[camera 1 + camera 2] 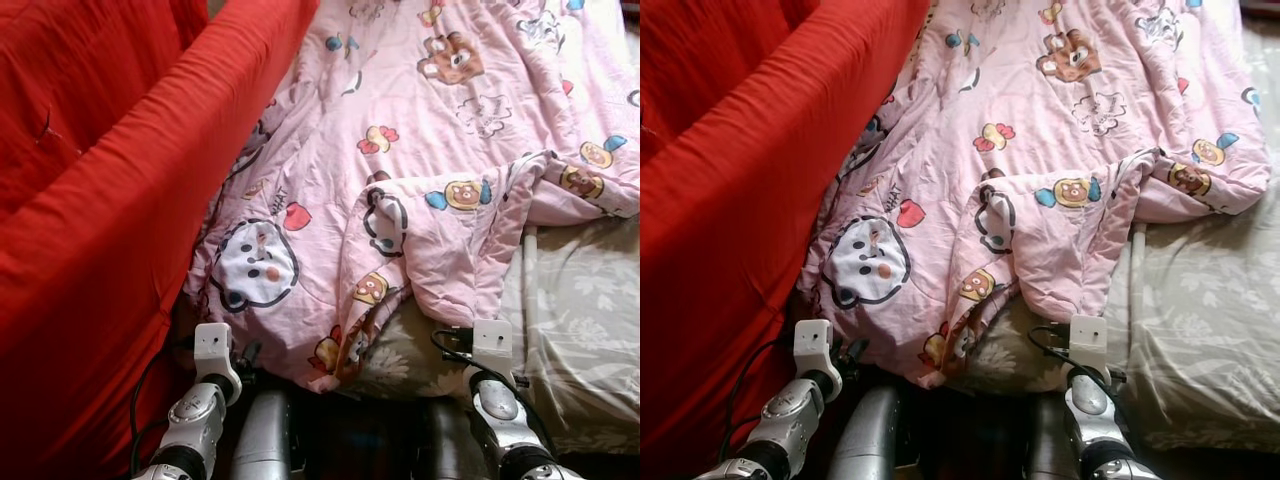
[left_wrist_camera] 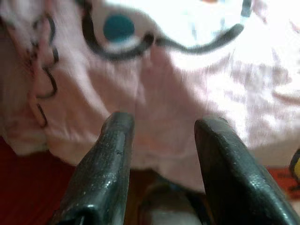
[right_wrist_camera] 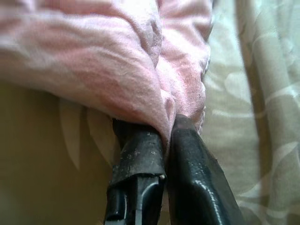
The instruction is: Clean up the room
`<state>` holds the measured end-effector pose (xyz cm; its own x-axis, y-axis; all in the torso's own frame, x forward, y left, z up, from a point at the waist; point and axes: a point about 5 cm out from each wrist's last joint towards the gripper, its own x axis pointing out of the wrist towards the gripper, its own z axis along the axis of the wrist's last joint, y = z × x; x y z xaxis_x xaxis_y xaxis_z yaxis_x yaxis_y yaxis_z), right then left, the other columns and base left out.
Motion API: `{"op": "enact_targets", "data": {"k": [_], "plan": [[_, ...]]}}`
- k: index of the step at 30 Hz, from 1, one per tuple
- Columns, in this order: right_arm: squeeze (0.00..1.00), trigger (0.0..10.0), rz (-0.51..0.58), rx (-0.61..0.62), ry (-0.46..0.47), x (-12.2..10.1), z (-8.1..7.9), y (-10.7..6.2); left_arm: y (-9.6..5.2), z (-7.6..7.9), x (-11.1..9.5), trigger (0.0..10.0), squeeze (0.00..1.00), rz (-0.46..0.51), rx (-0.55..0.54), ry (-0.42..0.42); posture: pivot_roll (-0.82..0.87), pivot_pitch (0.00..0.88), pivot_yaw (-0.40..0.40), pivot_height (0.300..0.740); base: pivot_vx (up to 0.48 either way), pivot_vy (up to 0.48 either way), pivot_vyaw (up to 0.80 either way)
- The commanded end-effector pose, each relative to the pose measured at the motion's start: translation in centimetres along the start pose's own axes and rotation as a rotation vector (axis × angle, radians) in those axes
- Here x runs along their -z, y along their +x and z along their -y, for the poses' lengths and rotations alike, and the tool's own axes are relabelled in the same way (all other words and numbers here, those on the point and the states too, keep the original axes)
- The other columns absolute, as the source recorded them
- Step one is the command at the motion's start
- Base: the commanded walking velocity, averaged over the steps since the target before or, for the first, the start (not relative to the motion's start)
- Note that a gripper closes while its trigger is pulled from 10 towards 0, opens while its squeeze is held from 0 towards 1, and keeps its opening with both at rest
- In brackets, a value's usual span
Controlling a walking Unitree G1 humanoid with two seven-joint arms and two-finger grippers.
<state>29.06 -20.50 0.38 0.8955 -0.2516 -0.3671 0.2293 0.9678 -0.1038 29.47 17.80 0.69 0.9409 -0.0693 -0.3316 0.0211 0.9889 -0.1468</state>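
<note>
A crumpled pink quilt (image 1: 400,150) printed with cartoon bears and flowers lies across the bed. Its near right corner is folded back. In the right wrist view my right gripper (image 3: 165,126) is shut on a fold of the pink quilt (image 3: 117,56), just above the grey sheet. From the head, the right wrist (image 1: 492,342) sits at the quilt's near edge. In the left wrist view my left gripper (image 2: 164,124) is open, its black fingers (image 2: 115,154) just short of the quilt's near left hem (image 2: 178,93). The left wrist (image 1: 212,345) is below that hem.
A grey floral sheet (image 1: 590,320) covers the mattress on the right, bare where the quilt is folded back. A large red padded cover (image 1: 100,200) rises along the left side, close against the quilt's edge.
</note>
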Motion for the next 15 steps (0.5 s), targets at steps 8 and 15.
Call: {"op": "enact_targets", "data": {"k": [8, 15], "plan": [[0.00, 10.0, 0.113, -0.057, 0.094, 0.1, -0.6, -0.9, -0.1, 0.1, -0.4, 10.0, 0.00, 0.053, -0.001, -0.009, -0.07, 0.160, 0.080, 0.628, 0.000, 0.000, 0.00], [0.00, 10.0, 0.126, -0.049, 0.087, 0.5, -0.1, -1.3, -0.5, -0.1, 0.7, 10.0, 0.00, 0.018, -0.015, -0.020, -0.08, 0.153, 0.073, 0.632, 0.000, 0.000, 0.00]]}}
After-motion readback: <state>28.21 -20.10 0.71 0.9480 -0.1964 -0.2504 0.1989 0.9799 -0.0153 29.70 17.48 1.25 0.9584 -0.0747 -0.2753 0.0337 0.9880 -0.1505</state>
